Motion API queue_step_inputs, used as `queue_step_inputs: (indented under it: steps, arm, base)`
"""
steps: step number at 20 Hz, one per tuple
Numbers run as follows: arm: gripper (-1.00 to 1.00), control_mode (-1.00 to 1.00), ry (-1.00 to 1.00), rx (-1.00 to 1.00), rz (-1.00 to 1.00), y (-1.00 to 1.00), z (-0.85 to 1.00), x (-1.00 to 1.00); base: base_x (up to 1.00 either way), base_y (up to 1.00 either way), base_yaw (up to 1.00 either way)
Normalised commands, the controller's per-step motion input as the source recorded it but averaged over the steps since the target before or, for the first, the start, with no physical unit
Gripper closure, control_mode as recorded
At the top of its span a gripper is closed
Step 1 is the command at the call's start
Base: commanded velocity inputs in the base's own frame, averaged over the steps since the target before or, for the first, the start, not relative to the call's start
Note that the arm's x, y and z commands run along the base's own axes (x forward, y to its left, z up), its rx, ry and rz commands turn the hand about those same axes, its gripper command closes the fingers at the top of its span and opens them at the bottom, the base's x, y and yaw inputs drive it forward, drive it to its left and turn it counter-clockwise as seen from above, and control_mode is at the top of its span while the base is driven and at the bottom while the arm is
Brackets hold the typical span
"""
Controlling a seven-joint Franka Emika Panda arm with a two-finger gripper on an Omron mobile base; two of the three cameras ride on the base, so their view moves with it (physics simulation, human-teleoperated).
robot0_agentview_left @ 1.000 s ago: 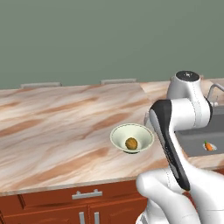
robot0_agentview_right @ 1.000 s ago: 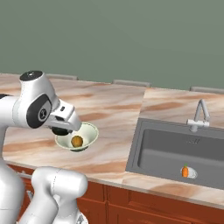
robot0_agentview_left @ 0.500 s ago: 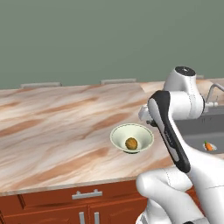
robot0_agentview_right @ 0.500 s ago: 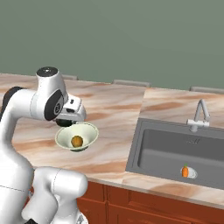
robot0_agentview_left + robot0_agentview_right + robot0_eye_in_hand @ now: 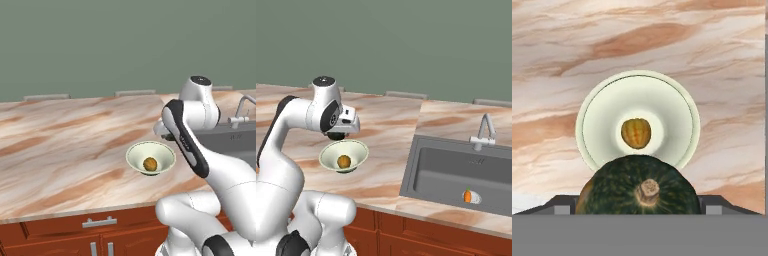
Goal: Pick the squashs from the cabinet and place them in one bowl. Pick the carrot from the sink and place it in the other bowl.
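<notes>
My gripper [image 5: 639, 205] is shut on a dark green squash [image 5: 640, 187] with a pale stem nub, held just above the near rim of the pale green-cream bowl [image 5: 592, 115]. A smaller orange-brown squash [image 5: 635, 132] lies in the bowl's bottom. From the base views the hand [image 5: 164, 131] [image 5: 342, 134] hangs over the far edge of the bowl [image 5: 135, 152] [image 5: 330, 156], with the small squash [image 5: 149, 163] [image 5: 344, 161] inside. The carrot [image 5: 468, 196] lies in the dark sink [image 5: 456, 165]. The other bowl is out of view.
A slim silver tap [image 5: 483, 131] [image 5: 241, 111] stands behind the sink, to the right of the bowl. The marble counter [image 5: 60, 145] stretches wide to the left. Red-brown drawers with short handles [image 5: 99, 221] run below its front edge.
The arm's upper joints have swung toward the bowl while the hand stayed over it, still holding the green squash. The bowl and carrot have not moved.
</notes>
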Motion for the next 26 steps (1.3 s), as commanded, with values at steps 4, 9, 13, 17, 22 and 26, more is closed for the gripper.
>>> queue_step_inputs:
  steps: [4,9,13,17,22,26]
  arm:
    - [1.0,-1.0,0.0,-0.11,0.0,0.01,-0.3,0.39]
    - [1.0,-1.0,0.01,-0.1,0.0,0.0,-0.25,0.36]
    - [1.0,-1.0,0.03,0.0,0.0,0.0,-0.27,0.35]
    - [1.0,-1.0,0.03,0.0,0.0,0.0,-0.27,0.37]
    - [1.0,-1.0,0.0,0.0,0.0,0.01,-0.24,0.33]
    - [1.0,-1.0,0.0,-0.01,0.0,0.0,-0.24,0.29]
  base:
    - [0.0,0.0,0.0]
    - [0.0,0.0,0.0]
    - [0.0,0.0,0.0]
    - [0.0,0.0,0.0]
    - [0.0,0.0,0.0]
    - [0.0,0.0,0.0]
